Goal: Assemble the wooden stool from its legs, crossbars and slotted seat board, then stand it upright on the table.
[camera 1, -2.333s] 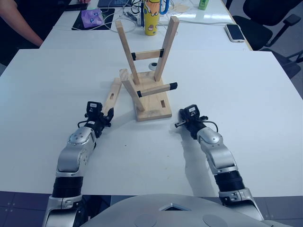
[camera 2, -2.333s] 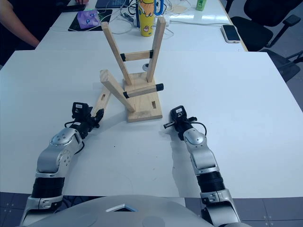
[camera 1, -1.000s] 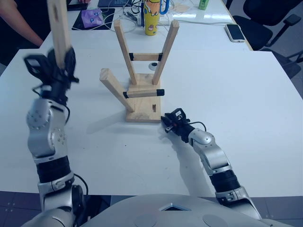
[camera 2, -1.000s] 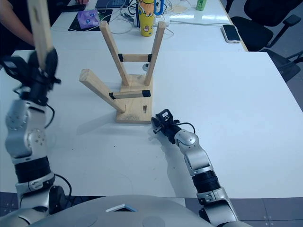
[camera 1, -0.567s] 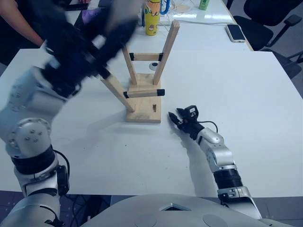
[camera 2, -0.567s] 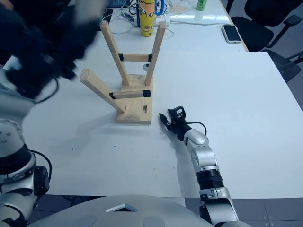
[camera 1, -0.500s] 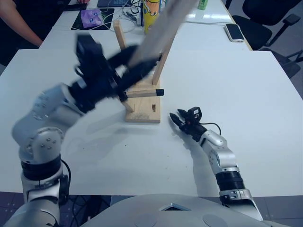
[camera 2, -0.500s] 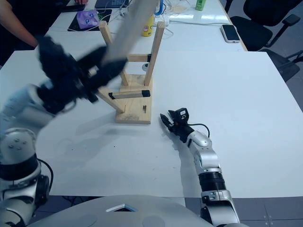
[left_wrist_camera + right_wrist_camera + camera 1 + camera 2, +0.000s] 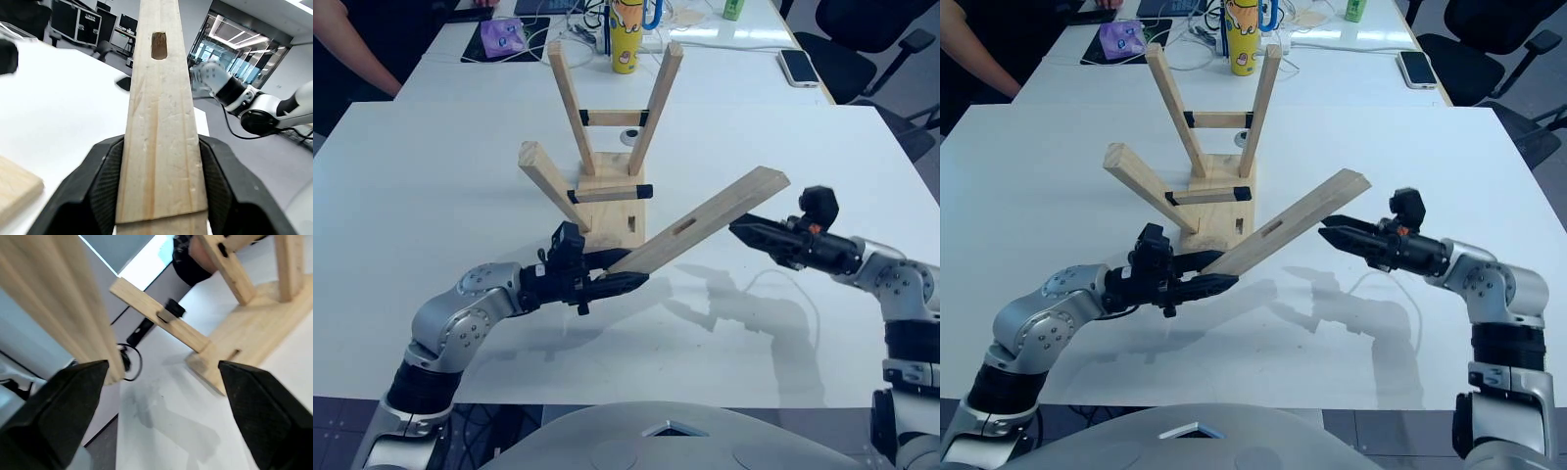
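The fourth leg [image 9: 705,220] is hanging in the air across the middle of the frame, slanting up towards the right, its slot showing partway along. The left end effector [image 9: 612,284] is pinching its lower end between both fingers. The right end effector [image 9: 744,231] is hovering just beside the raised end with fingers spread, gripping nothing.

Just above and left of it, the seat board [image 9: 612,230] is lying upside down on the surface [image 9: 431,176], already carrying three fitted legs [image 9: 570,108], two joined by a crossbar and the third holding a crossbar with a free end.

I'd say the last leg is being brought in for fitting. Next, its end needs lining up with the open slot in the board, probably with the right end effector closing on it to steady it.

Along the top edge, on a second surface, a yellow cup [image 9: 626,39] and a phone [image 9: 798,67] are sitting, with an office chair [image 9: 871,39] in the upper right corner.
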`<state>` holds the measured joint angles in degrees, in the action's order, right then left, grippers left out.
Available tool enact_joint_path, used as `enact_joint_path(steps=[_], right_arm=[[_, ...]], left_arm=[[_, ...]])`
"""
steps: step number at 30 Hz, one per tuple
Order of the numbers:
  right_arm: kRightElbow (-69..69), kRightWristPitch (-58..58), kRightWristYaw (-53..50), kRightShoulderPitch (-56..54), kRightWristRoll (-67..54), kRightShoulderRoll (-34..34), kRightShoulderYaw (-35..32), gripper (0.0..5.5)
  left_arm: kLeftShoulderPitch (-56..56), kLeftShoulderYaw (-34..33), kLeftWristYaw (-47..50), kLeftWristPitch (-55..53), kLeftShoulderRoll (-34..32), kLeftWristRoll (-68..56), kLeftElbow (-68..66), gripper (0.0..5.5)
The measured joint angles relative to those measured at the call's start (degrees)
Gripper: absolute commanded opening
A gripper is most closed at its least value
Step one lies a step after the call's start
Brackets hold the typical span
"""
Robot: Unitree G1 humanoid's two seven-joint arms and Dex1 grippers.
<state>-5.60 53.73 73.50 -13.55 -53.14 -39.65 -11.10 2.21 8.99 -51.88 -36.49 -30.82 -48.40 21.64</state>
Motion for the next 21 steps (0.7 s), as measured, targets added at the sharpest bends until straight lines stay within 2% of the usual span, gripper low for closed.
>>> enact_joint_path(steps=[5, 14, 21], right_arm=[[1.39, 4.37, 0.32, -0.65, -4.20, 0.17, -1.94, 4.26], [2.95, 5.02, -3.31, -0.65, -6.07, 3.67, -2.13, 4.26], [2.64, 7.21, -3.25, -0.84, -8.00, 3.57, -2.82, 3.17]], left_arm=[[1.12, -1.85, -3.17, -3.14, -0.01, -2.58, -4.05, 2.06], [1.32, -2.25, -5.01, -7.76, 0.00, -4.11, -3.57, 2.06], [0.30, -2.24, -5.23, -9.09, 0.00, -4.10, -3.39, 2.06]])
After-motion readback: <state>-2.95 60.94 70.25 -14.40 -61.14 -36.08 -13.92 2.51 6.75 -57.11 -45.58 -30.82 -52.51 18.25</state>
